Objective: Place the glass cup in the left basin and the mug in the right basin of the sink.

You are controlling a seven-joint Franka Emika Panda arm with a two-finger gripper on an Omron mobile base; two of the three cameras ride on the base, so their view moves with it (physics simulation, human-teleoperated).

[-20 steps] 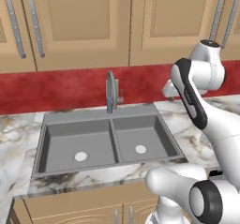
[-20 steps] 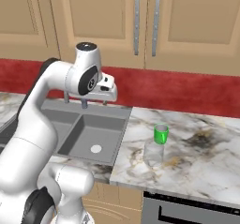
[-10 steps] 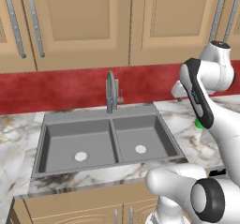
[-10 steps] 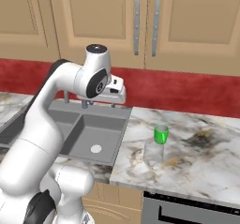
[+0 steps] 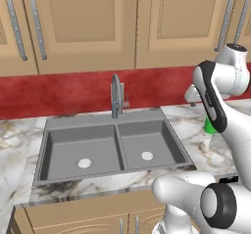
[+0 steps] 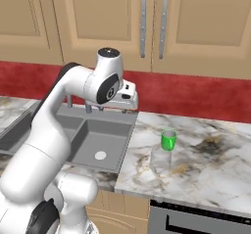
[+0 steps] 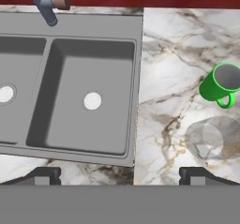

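The glass cup (image 6: 160,160) stands on the marble counter (image 6: 215,167), low in the middle of the right base view. The mug (image 6: 168,140) is green and stands just behind it, very close. In the hand view the mug (image 7: 219,85) is at the right edge and the glass cup (image 7: 212,138) is below it. The sink (image 5: 110,145) sits left of them. Its left basin (image 5: 81,152) and right basin (image 5: 146,145) hold nothing. The gripper (image 7: 120,175) is wide open, grasping nothing, up above the counter beside the sink.
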